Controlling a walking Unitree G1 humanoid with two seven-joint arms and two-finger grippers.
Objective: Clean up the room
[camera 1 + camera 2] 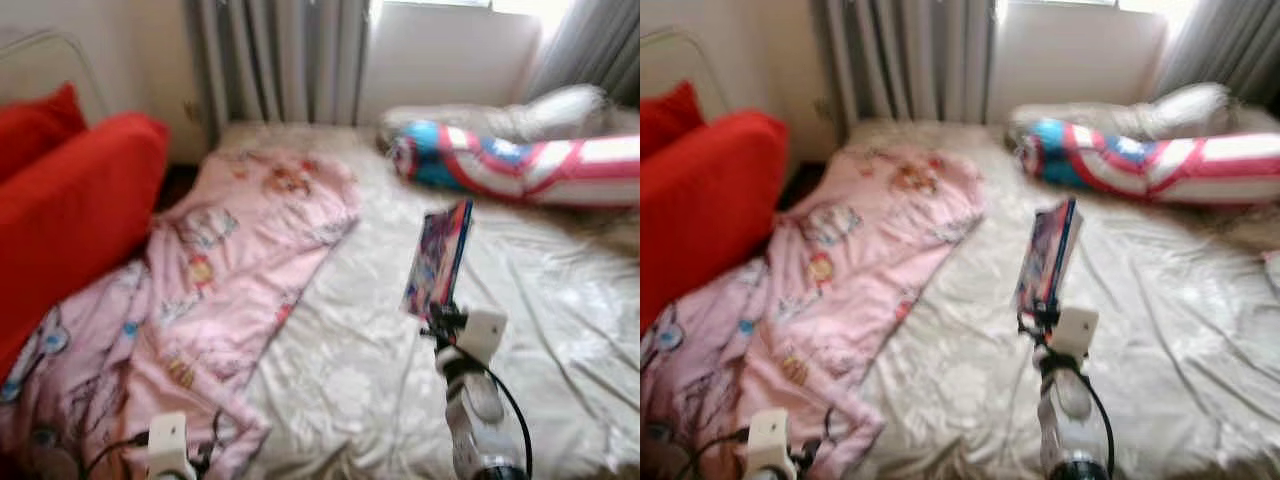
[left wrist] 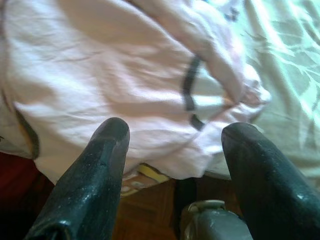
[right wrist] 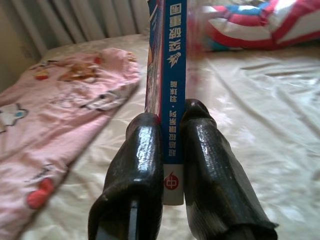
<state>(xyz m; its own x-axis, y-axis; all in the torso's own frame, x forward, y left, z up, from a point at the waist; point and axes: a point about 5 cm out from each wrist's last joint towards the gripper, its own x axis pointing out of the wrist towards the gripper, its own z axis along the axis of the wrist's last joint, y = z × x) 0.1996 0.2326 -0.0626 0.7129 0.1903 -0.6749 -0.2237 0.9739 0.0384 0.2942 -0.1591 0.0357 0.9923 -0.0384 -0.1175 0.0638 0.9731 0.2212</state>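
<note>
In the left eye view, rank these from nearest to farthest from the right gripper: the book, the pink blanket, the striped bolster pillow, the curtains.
1. Book: clamped upright in the right gripper.
2. Pink blanket: spread over the bed to the robot's left.
3. Striped bolster pillow: lying across the head of the bed, ahead and to the right.
4. Curtains: against the wall behind the bed.

The blanket [image 1: 220, 270] is pink with cartoon prints; the book [image 3: 172, 65] has a blue spine; the sofa [image 1: 70, 210] is red.
</note>
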